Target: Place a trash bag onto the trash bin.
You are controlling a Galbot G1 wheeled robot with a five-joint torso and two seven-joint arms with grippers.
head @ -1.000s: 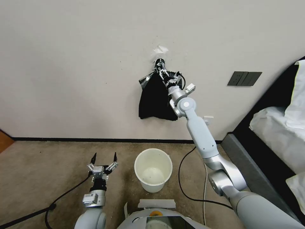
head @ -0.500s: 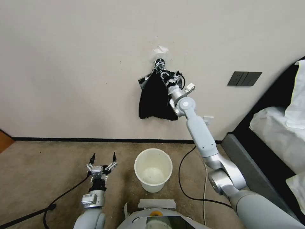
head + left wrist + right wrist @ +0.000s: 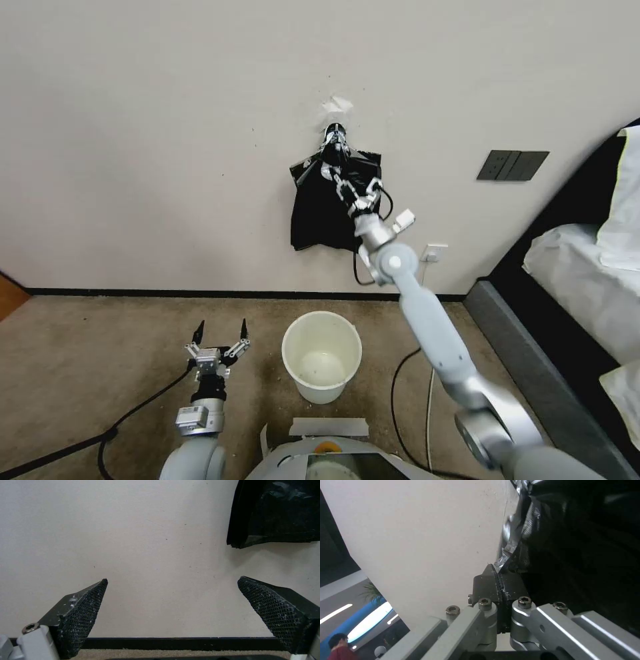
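The cream-white trash bin (image 3: 321,390) stands open and upright on the carpet just in front of my base. Above it, a bundle of black bags (image 3: 319,217) (image 3: 273,512) hangs from a hook on the wall. My right gripper (image 3: 331,171) (image 3: 495,568) reaches up to the bundle's top, shut on a crinkled glossy edge of a trash bag (image 3: 516,541) (image 3: 363,163). My left gripper (image 3: 221,326) (image 3: 173,578) is open and idle, held low to the left of the bin and pointing at the wall.
A bed (image 3: 580,267) with a dark frame fills the right side. Dark wall switches (image 3: 513,165) and a white outlet (image 3: 431,252) sit right of the bundle. Cables (image 3: 399,380) trail on the carpet on both sides of the bin.
My right arm has dropped lower and its gripper has slid down from the hook along the bundle's top, pulling the black plastic's gripped edge down and out toward me. The left arm barely shifted.
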